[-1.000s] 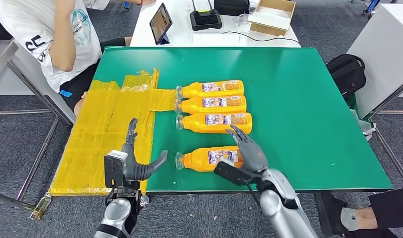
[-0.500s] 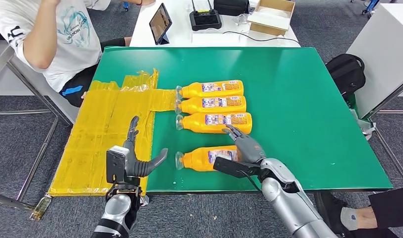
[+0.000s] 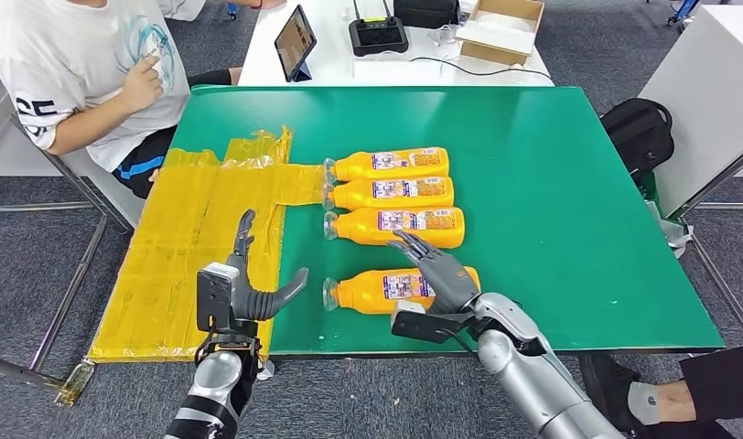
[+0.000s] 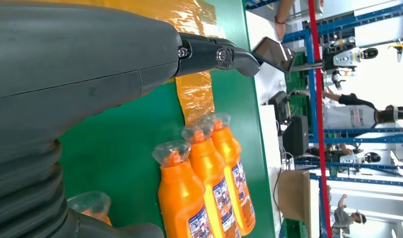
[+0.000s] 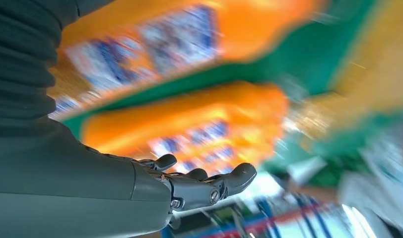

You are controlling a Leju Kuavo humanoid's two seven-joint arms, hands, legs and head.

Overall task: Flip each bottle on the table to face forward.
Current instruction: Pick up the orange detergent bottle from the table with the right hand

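Note:
Four orange bottles lie on their sides on the green table (image 3: 551, 183), caps pointing left. Three sit side by side: the far bottle (image 3: 388, 165), the second bottle (image 3: 388, 193) and the third bottle (image 3: 393, 226). The near bottle (image 3: 368, 293) lies apart, close to the front edge. My right hand (image 3: 438, 279) is spread over the near bottle's label end, holding nothing. My left hand (image 3: 244, 293) stands open over the yellow film's edge, left of the near bottle's cap. The left wrist view shows the three bottles (image 4: 209, 188) in a row. The right wrist view is blurred, with an orange bottle (image 5: 189, 124) close ahead of my fingers (image 5: 209, 188).
Yellow plastic film (image 3: 194, 238) covers the table's left part. A seated person (image 3: 84, 73) is at the far left corner. A white table behind holds a tablet (image 3: 296, 41), a black device (image 3: 379, 37) and a cardboard box (image 3: 500, 27). A black bag (image 3: 638, 133) lies on the floor at right.
My right hand has slid left over the near bottle's label end. The person has lowered an arm to the chest. My left hand has barely moved.

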